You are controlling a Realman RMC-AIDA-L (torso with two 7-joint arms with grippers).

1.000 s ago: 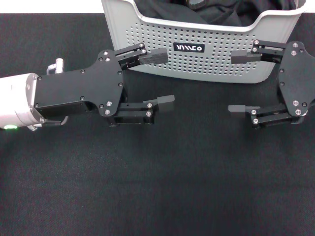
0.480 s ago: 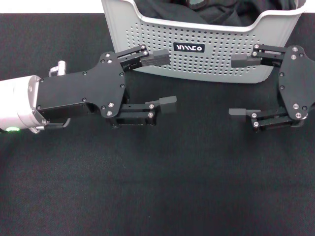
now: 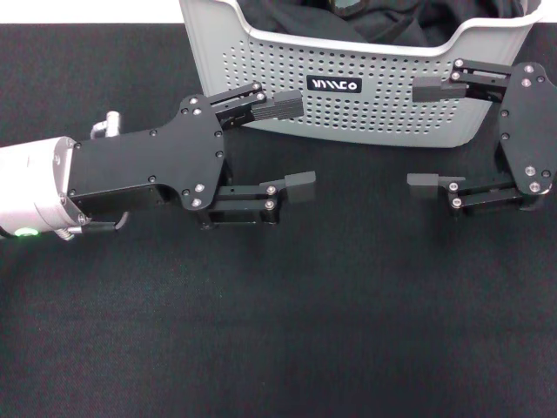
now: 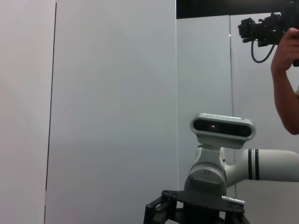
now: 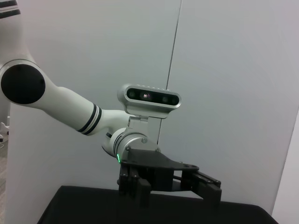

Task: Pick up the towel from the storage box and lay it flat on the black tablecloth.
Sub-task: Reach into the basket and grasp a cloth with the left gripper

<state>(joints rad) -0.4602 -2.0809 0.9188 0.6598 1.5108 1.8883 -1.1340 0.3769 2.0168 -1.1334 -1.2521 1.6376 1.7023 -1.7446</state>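
Note:
The storage box (image 3: 374,117), light grey with perforated walls and a black label, stands at the far middle of the black tablecloth (image 3: 305,322). Only black fabric shows over its rim; the towel is hidden. My left gripper (image 3: 291,145) hovers open in front of the box's left part, its upper finger (image 3: 277,106) over the wall. Open as well, my right gripper (image 3: 425,133) hangs in front of the box's right part. Nothing is between either pair of fingers. In the right wrist view the left arm's gripper (image 5: 205,189) shows above the cloth.
A black fabric bundle (image 3: 296,22) fills the box. The tablecloth's far edge meets a white surface (image 3: 87,10) at the back left. In the left wrist view a person's arm (image 4: 286,79) holds a camera near the white wall.
The open right gripper has shifted a little away from me, toward the box. The left one also moved slightly right. Nothing was grasped.

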